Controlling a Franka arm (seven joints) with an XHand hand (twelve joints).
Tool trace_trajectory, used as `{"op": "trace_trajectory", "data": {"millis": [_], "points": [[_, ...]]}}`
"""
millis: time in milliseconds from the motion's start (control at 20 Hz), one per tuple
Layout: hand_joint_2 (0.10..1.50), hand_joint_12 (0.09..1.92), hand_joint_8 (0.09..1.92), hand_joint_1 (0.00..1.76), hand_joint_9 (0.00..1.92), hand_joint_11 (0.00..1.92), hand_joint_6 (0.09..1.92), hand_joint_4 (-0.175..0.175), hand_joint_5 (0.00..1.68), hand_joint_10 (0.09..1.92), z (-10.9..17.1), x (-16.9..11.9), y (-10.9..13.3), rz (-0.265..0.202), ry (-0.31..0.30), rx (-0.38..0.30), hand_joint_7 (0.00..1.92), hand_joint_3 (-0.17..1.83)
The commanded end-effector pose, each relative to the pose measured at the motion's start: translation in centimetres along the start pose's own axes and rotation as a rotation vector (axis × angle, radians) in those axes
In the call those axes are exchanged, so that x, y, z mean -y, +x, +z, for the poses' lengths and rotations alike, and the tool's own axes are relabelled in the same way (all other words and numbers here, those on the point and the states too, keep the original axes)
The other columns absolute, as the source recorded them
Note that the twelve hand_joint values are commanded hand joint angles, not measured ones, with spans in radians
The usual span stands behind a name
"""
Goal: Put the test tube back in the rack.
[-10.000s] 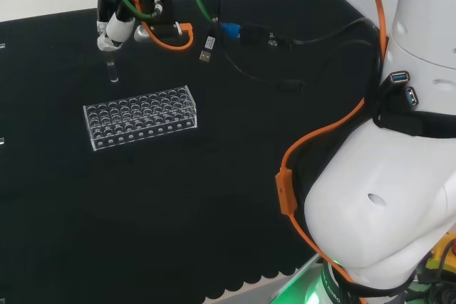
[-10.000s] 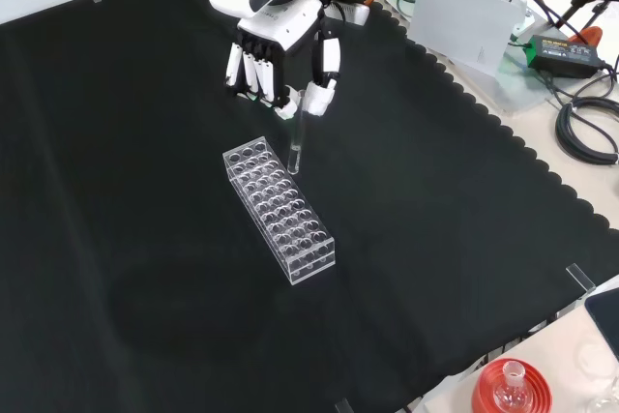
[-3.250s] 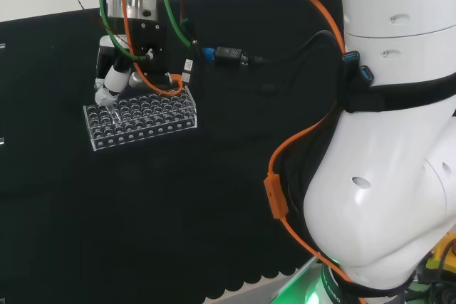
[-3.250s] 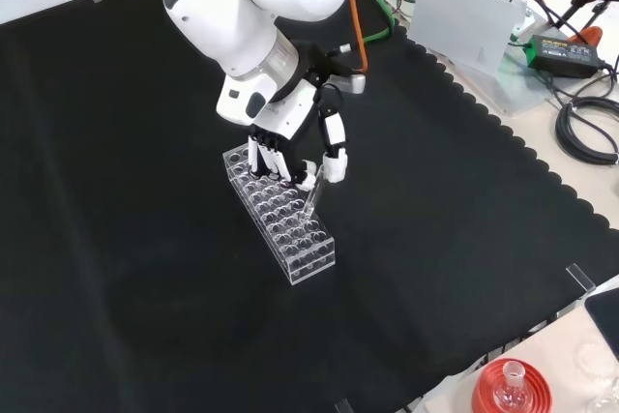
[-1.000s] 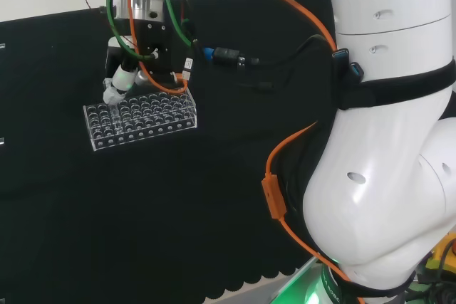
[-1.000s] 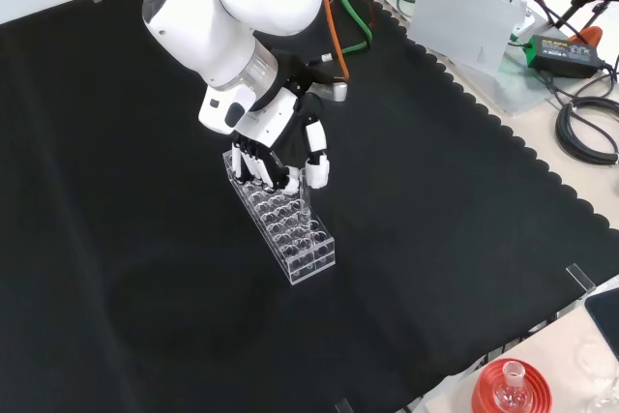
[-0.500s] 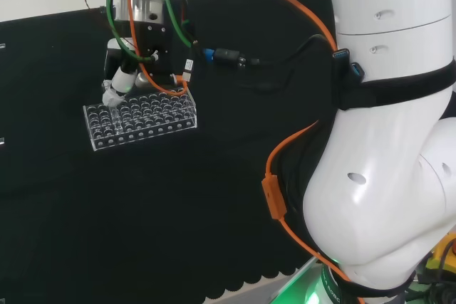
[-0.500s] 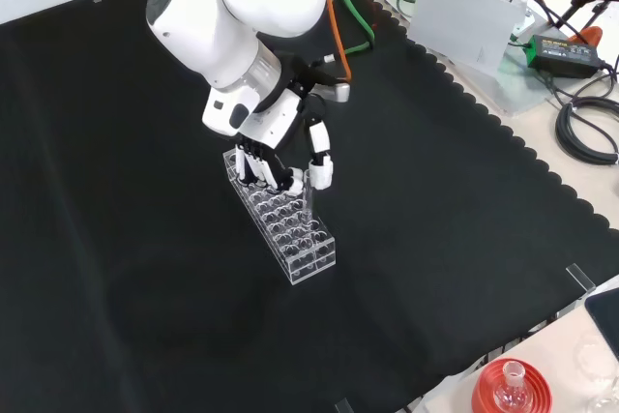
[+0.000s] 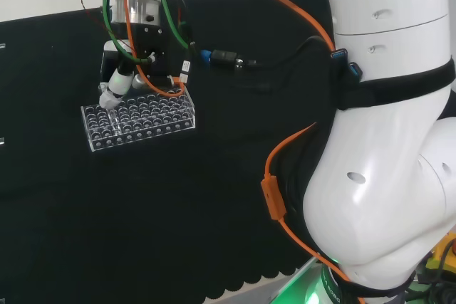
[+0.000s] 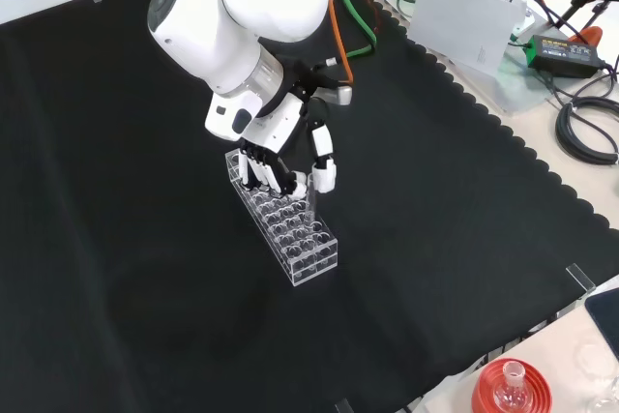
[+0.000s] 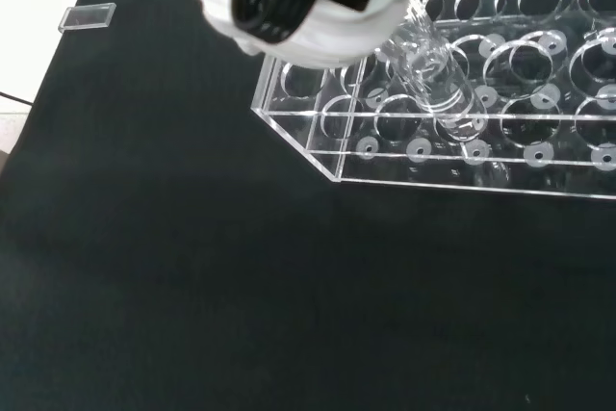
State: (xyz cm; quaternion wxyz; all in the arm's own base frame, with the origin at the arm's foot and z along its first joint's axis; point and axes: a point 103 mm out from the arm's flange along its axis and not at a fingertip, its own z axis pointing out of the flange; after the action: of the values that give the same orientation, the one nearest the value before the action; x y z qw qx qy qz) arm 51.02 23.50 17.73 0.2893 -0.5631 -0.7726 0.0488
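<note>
The hand (image 10: 290,157) pinches the tube (image 11: 435,84), whose tip sits in a hole near the rack (image 10: 308,250) corner. If it's tilted, it could jam on release, or drag the rack across the surface.

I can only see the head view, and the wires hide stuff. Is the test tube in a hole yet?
Observer: Yes. In the wrist view the test tube's lower end has gone through a hole of the test tube rack, in the row along its edge, near a corner.
Operator: Is it straight up?
Observer: Not quite. The wrist view shows it leaning a little.
Operator: Did the hand let go?
Observer: No. In the front view the hand has its thumb and fingers pinched on the tube's top.
</note>
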Motion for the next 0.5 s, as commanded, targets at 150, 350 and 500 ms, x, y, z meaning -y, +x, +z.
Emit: {"op": "trace_trajectory", "data": {"millis": [150,350,500], "points": [[0.72,1.31,0.58,1.19,1.1,0.68,0.72,-0.175,1.22,0.62,0.31,-0.1,-0.12,0.004,0.0,-0.015,1.39,0.58],[0.72,1.31,0.58,1.19,1.1,0.68,0.72,-0.175,1.22,0.62,0.47,-0.13,-0.21,0.005,-0.002,-0.022,1.39,0.58],[0.72,1.31,0.58,1.19,1.1,0.68,0.72,-0.175,1.22,0.62,0.62,-0.19,-0.32,0.005,0.0,-0.029,1.39,0.58]]}}
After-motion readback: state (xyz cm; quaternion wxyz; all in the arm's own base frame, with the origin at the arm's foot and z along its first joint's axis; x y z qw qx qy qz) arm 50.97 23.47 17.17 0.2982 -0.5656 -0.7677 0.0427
